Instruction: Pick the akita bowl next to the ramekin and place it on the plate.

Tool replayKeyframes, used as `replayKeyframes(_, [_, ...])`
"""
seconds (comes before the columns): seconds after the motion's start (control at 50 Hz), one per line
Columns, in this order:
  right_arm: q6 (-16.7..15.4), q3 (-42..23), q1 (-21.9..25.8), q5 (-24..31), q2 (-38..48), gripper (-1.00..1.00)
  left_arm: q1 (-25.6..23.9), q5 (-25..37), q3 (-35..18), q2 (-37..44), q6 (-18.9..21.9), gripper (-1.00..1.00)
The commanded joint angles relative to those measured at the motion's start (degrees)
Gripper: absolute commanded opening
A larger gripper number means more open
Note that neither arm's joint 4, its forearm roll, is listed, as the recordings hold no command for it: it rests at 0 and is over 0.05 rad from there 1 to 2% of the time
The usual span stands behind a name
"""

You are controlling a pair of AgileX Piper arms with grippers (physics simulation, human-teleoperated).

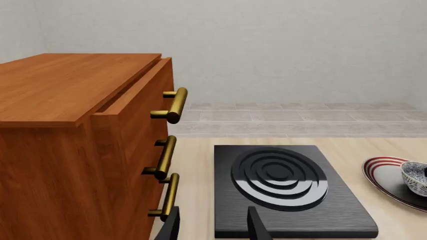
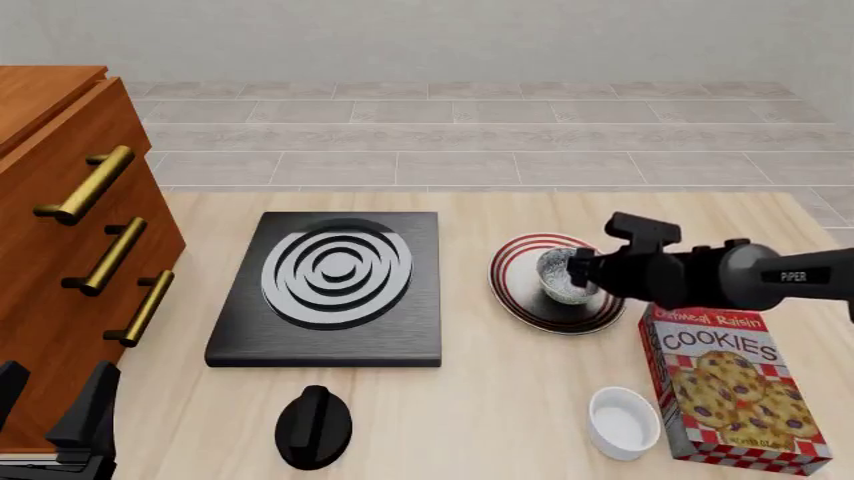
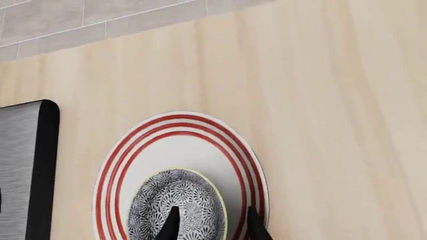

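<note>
The grey-and-white speckled akita bowl [image 3: 175,207] sits inside the red-ringed plate [image 3: 167,127]. My right gripper [image 3: 212,211] is open and straddles the bowl's rim, one finger inside the bowl and the other outside; neither finger touches the rim. From the front, the bowl [image 2: 561,272] sits on the plate [image 2: 531,300] with the right gripper [image 2: 579,275] at it. The white ramekin [image 2: 623,420] stands alone near the front edge. My left gripper [image 2: 54,402] is open and empty at the near left, beside the cabinet.
A black square stove [image 2: 334,285] with white rings lies left of the plate, with a black knob [image 2: 314,425] in front of it. A wooden drawer cabinet [image 2: 60,230] with brass handles stands at the left. A cookie box [image 2: 727,385] stands right of the ramekin.
</note>
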Motion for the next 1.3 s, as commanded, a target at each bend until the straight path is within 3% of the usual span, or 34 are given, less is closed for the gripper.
replayKeyframes(0.02, [-0.02,-0.41,0.05,1.05,-1.63,1.00,-0.01,0.00,0.00,0.00,0.00,1.00])
replayKeyframes(0.32, [-1.17,-0.51,-0.66,2.93,-5.65,1.00,0.00,0.00,0.00,0.01,-0.01,1.00])
replayKeyframes(1.3, [-0.66,3.04,-2.47,7.22,-19.58,1.00,0.00,0.00,0.00,0.00,0.00,1.00])
